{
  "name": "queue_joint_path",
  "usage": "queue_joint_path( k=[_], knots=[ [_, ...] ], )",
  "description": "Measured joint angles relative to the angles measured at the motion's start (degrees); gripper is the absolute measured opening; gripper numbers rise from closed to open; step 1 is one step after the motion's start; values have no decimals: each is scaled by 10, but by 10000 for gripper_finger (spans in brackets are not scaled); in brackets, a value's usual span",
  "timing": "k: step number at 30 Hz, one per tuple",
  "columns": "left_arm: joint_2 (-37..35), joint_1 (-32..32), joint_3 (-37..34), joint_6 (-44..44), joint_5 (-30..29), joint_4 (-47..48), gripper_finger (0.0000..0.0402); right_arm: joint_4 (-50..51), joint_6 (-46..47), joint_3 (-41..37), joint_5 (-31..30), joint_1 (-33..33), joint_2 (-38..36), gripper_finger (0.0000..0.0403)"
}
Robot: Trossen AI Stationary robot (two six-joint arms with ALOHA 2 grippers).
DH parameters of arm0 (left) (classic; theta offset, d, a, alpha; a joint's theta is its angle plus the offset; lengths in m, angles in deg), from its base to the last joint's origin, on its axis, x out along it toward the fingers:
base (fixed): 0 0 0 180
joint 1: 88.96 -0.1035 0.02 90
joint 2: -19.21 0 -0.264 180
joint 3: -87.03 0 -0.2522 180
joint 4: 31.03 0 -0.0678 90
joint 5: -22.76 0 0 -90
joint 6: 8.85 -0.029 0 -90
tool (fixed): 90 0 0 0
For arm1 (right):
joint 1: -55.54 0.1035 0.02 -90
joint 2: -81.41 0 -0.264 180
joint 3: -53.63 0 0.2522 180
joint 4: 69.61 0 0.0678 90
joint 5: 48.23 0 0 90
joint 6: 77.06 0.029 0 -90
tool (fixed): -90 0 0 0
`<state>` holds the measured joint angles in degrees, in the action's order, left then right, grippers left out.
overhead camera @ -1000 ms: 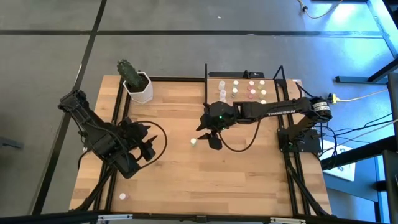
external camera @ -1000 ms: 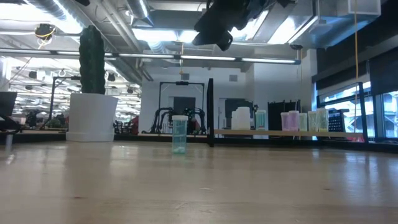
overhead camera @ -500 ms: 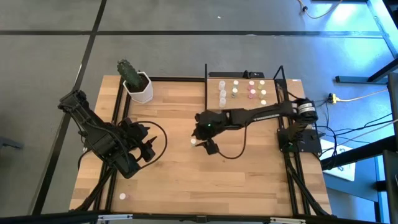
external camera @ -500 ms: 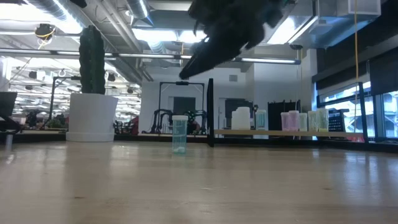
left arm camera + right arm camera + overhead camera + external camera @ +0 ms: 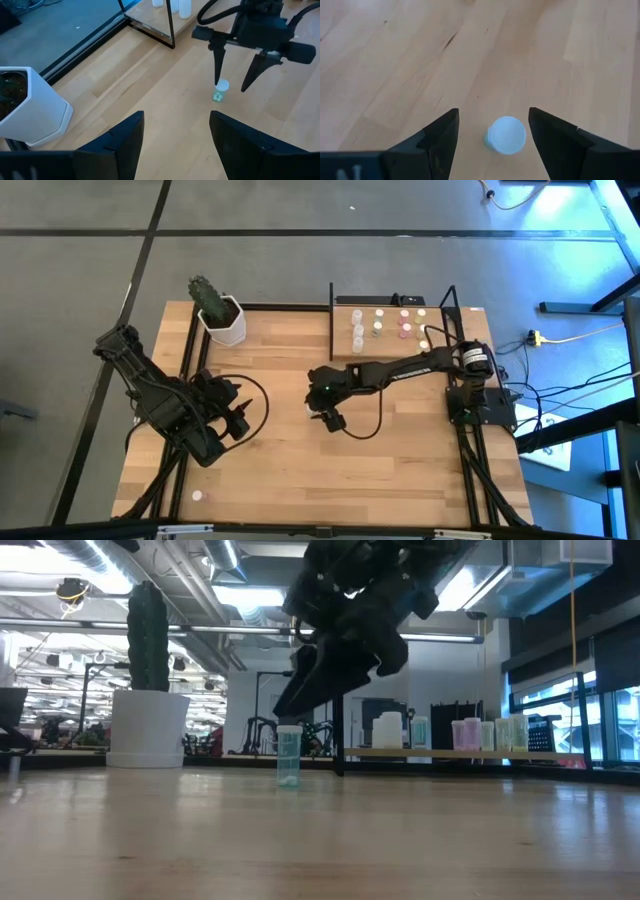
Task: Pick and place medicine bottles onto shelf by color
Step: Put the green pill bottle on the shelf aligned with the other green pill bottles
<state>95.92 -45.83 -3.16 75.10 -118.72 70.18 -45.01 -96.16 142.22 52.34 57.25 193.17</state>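
Right gripper [image 5: 233,85]: hanging over the middle of the tabletop, fingers pointing down and standing spread, gripping nothing.
Right gripper's fingers [image 5: 437,140]: flanking a small bottle without touching it; in the right wrist view bare wood is showing on both sides of the cap.
Bottle under the claw [image 5: 506,135]: standing upright on the tabletop [image 5: 280,470], directly below the gap between the fingers; pale cap, greenish-tinted body in the low view [image 5: 288,755].
Height of the claw: fingertips sitting just above the cap in the low view, not yet around the body.
Shelf [image 5: 345,350]: lying behind the right gripper, toward its arm's base side, framed by thin black uprights.
Bottles on the shelf [image 5: 403,325]: standing upright in short rows, white ones nearest the claw, pinkish and pale ones farther off.
Stray bottle [image 5: 197,496]: sitting alone near the front corner of the tabletop, well apart from the claw, beyond the left arm.
Plant pot [image 5: 224,323]: white, hexagonal, holding a cactus, standing at the far edge of the tabletop, away from the claw.
Left gripper [image 5: 237,418]: waiting over the left part of the tabletop, fingers parted and empty, facing the right gripper across open wood.
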Motion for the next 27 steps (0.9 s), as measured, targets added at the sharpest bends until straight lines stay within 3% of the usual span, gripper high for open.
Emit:
queue_joint_path(
  k=[27],
  knots=[
    [0,0,0,0,0,0,220,-13,-7,0,12,-16,36,227]
  ],
)
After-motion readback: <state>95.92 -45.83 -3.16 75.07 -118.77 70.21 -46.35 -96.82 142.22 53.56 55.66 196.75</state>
